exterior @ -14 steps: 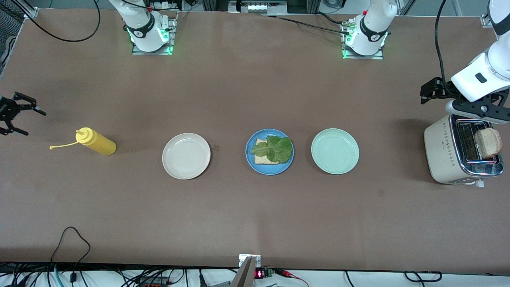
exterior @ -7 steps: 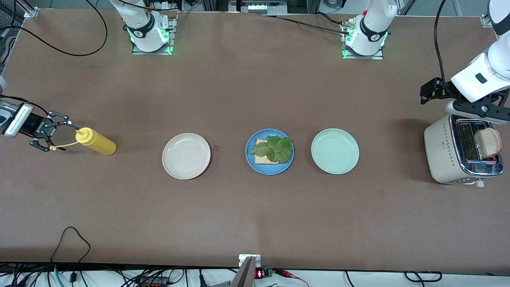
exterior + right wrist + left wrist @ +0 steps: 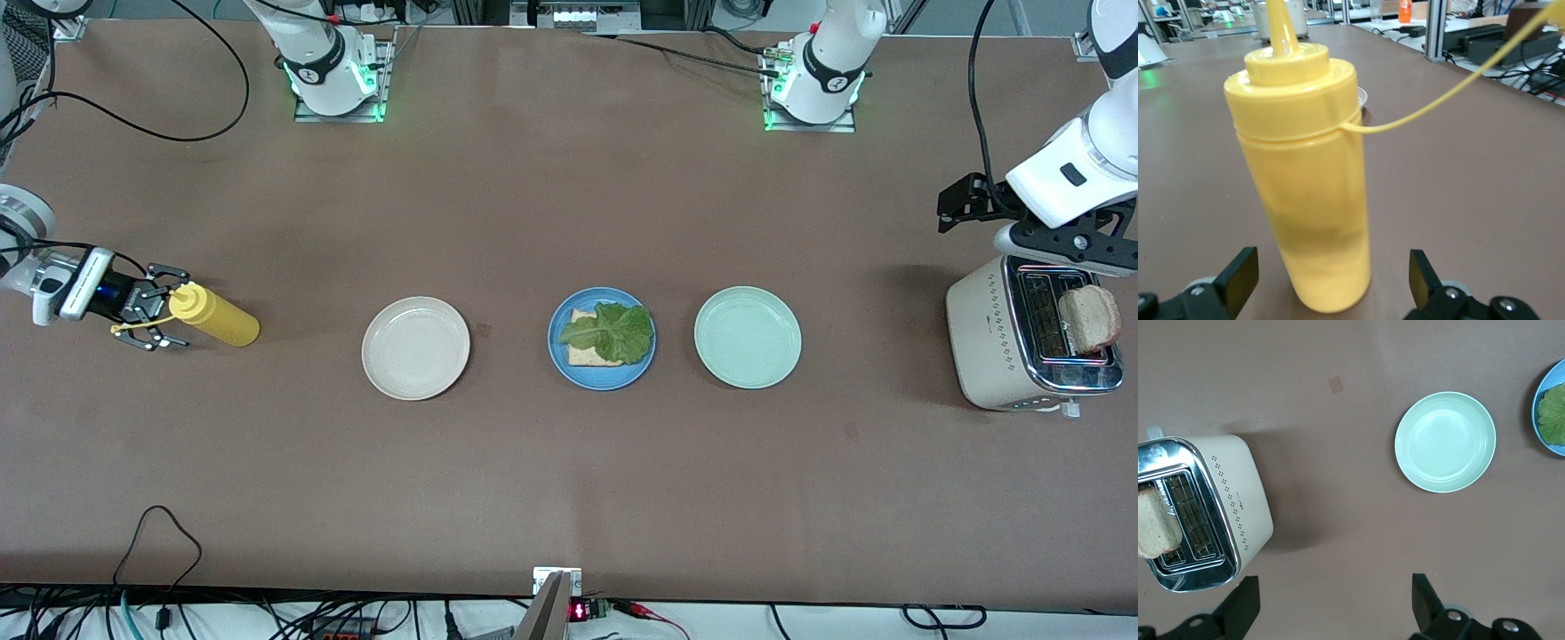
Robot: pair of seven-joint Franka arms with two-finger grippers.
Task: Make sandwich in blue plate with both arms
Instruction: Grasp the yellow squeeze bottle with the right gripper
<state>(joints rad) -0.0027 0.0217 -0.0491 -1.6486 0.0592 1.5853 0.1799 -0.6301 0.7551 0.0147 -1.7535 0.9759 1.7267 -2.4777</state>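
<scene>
The right gripper [image 3: 158, 307], fingers apart, brackets a yellow squeeze bottle [image 3: 216, 316] at the right arm's end. A careless closure could topple it. The left gripper [image 3: 1331, 603], fingers apart, hovers over the toaster [image 3: 1022, 333], which holds what seems one bread slice [image 3: 1089, 318]. Three plates: beige [image 3: 415, 348], pale green [image 3: 747, 337], and the blue plate [image 3: 602, 378] between them, bearing bread and lettuce [image 3: 609, 332].
</scene>
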